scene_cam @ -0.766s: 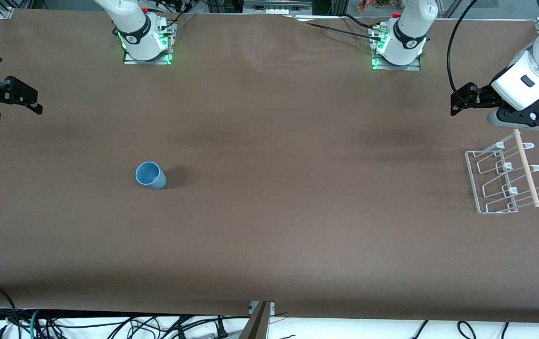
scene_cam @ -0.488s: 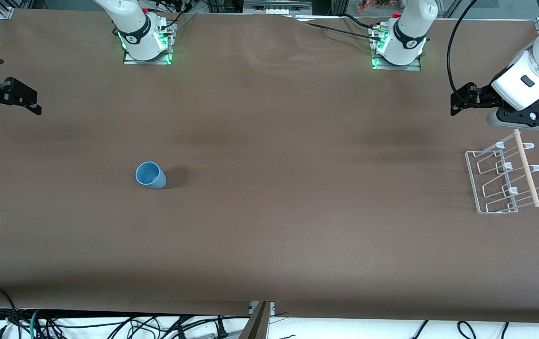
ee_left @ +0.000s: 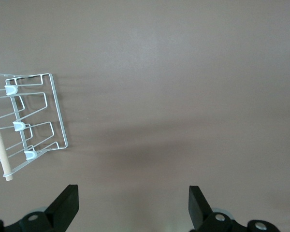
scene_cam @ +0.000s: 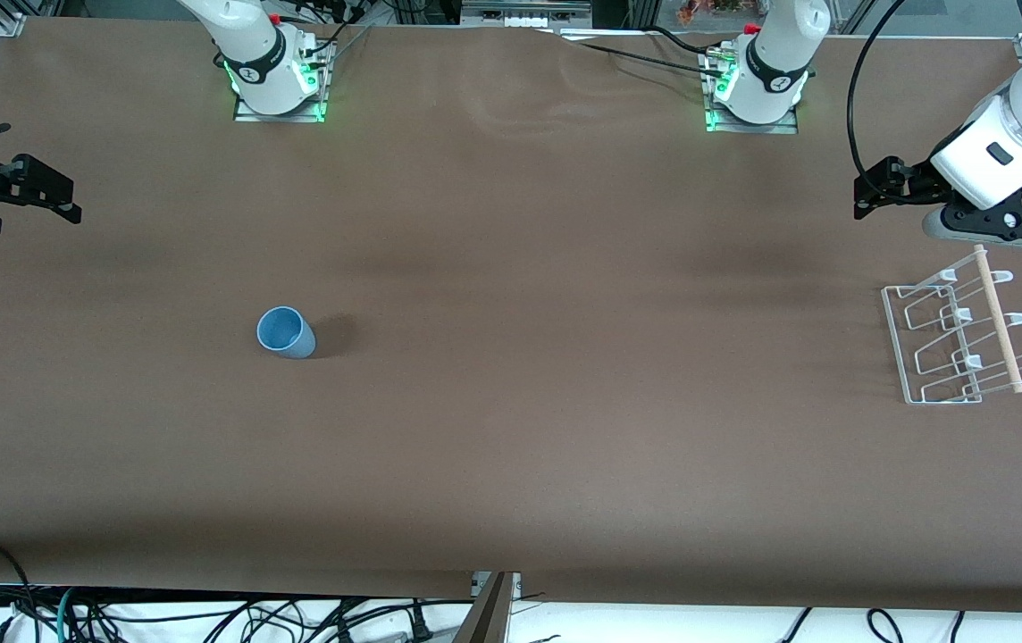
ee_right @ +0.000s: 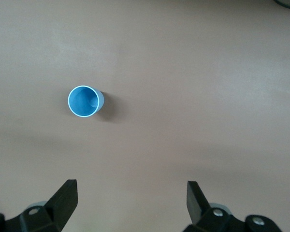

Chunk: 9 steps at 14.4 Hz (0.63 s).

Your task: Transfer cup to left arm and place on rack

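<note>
Right hand released, jaws spread wide, empty, hovering over the surface at the right arm's end. Left hand likewise released and empty, waiting over the surface just by the rack at the left arm's end.

Cup upright on the surface, mouth up, long axis vertical. Sits toward the right arm's end, well apart from the rack. Nothing touching it.

Key relation: cup far closer to right hand than to left. Seen from the right wrist, cup lies ahead of the open fingers, off to one side, not between them.

Judged: pickup not yet begun; reach and descent needed first, then handover.
</note>
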### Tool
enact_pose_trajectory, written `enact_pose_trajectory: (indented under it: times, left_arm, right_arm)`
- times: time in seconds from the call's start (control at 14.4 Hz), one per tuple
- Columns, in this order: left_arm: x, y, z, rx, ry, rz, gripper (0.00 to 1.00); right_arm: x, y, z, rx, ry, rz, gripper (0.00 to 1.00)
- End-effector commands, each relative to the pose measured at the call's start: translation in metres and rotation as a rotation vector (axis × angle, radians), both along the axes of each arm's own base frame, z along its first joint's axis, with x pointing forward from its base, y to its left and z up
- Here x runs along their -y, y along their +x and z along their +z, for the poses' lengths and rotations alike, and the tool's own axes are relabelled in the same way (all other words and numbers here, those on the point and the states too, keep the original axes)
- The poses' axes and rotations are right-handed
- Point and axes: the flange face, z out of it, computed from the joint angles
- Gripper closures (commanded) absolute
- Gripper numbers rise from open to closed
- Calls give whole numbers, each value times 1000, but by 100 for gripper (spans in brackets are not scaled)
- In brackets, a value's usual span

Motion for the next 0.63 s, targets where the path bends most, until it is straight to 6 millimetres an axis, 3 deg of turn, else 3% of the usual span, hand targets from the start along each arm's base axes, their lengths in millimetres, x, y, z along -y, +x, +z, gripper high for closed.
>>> enact_pose_trajectory:
  times: [0.0, 0.56]
  left_arm:
    - [1, 3, 6, -3, -4, -20, 0]
    - [1, 3, 6, -6, -4, -20, 0]
  right_arm:
    - [-12, 3, 4, -12, -10, -10, 0]
    - [-22, 7, -7, -32, 6, 0, 0]
